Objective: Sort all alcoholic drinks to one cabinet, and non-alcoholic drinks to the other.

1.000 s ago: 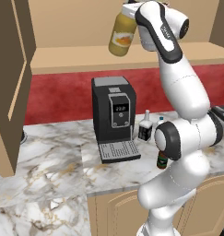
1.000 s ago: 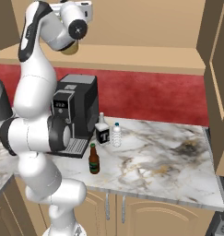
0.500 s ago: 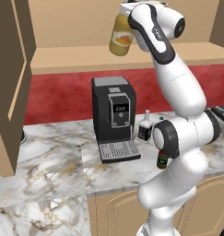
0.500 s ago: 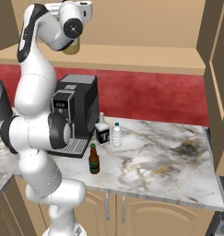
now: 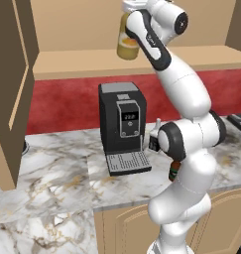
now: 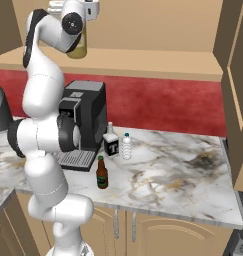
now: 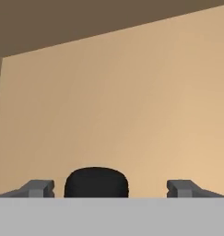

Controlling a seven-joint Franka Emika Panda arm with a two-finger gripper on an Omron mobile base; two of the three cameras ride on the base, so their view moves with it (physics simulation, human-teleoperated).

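Note:
The yellow-orange juice bottle [image 5: 127,43] [image 6: 79,48], one of the non-alcoholic drinks, is inside the wide cabinet with its base down at the tan shelf [image 5: 82,62] [image 6: 143,59]. My gripper [image 7: 111,188] is above it and open. Its fingertips [image 7: 39,188] stand clear on either side of the dark cap [image 7: 96,182]. On the counter stand the brown beer bottle [image 6: 101,173], the squarish black-labelled bottle [image 6: 111,142] and the small ribbed water bottle [image 6: 126,146]. The narrow cabinet is out of view.
A black coffee machine [image 5: 122,124] [image 6: 85,120] stands on the marble counter [image 6: 168,175] under the shelf, beside the arm. Open dark brown cabinet doors hang at the left [image 5: 13,89] and the right [image 6: 235,90]. A red wall strip runs behind the counter.
The jaws have spread apart from the juice bottle's cap. Before that, the hand carried the bottle a little further into the cabinet.

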